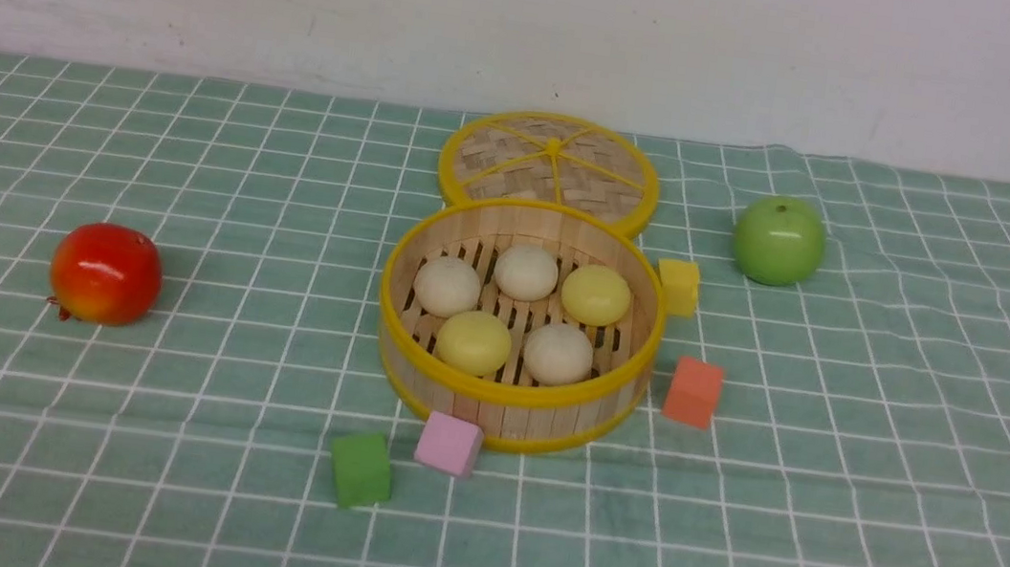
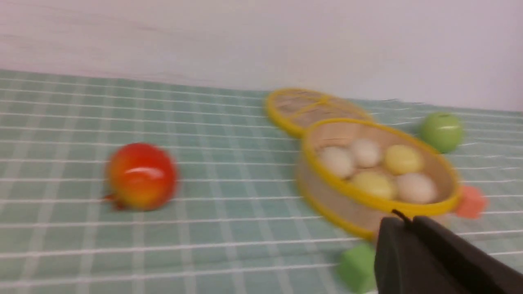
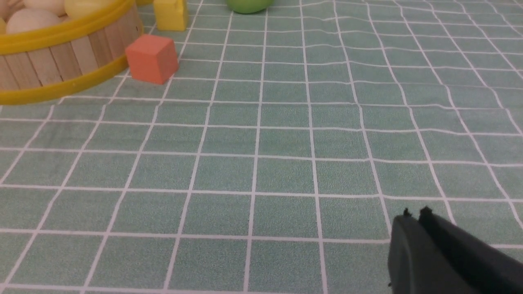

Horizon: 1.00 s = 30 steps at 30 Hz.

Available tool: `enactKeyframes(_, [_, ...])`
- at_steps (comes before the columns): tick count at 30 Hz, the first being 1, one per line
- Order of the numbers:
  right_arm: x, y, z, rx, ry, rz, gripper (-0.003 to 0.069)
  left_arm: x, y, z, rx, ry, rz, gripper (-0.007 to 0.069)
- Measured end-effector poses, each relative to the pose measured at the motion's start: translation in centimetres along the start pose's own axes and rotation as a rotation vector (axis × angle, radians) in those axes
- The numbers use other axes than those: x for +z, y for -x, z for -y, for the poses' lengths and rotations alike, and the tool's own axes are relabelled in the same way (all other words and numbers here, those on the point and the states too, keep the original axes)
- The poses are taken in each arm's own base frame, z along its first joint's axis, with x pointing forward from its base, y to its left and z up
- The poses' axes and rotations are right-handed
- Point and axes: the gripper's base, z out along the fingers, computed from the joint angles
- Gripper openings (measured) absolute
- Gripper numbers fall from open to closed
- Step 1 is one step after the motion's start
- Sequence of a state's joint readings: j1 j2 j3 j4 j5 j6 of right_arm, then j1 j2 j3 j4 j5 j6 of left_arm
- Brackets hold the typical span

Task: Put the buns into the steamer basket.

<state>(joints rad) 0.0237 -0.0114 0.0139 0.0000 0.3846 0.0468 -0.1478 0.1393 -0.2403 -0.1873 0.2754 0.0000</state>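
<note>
I see all five buns (image 1: 473, 343) sitting inside the steamer basket (image 1: 509, 419) on the gridded surface (image 1: 183, 475). My left jaws (image 2: 408, 222) and right jaws (image 3: 416, 214) are both closed, gripping nothing

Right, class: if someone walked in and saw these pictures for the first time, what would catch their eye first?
Probably the round steamer basket in the middle, its yellow rim circling five pale buns. Next might come the shiny red fruit, alone on the left of the checked cloth, and the bright green apple at the back, to the right of the basket.
</note>
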Motion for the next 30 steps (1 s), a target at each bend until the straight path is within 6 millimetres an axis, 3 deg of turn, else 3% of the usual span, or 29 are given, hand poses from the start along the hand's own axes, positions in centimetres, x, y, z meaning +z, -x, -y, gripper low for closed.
enactKeyframes(3, [0.0,0.0,0.0,0.0,0.0,0.0,0.002,-0.6,-1.6,-0.5,-0.008,0.049,0.02,-0.0013])
enactKeyframes(8, [0.0,0.0,0.0,0.0,0.0,0.0,0.002,0.2,-6.4,-1.6,-0.091,0.081,-0.014,-0.0013])
enactKeyframes(13, [0.0,0.0,0.0,0.0,0.0,0.0,0.0026,0.2,-8.7,-1.9,-0.16,0.107,-0.178,-0.0013])
enactKeyframes(30, [0.0,0.0,0.0,0.0,0.0,0.0,0.0042,0.2,-9.1,-1.8,-0.163,0.091,-0.217,-0.0013])
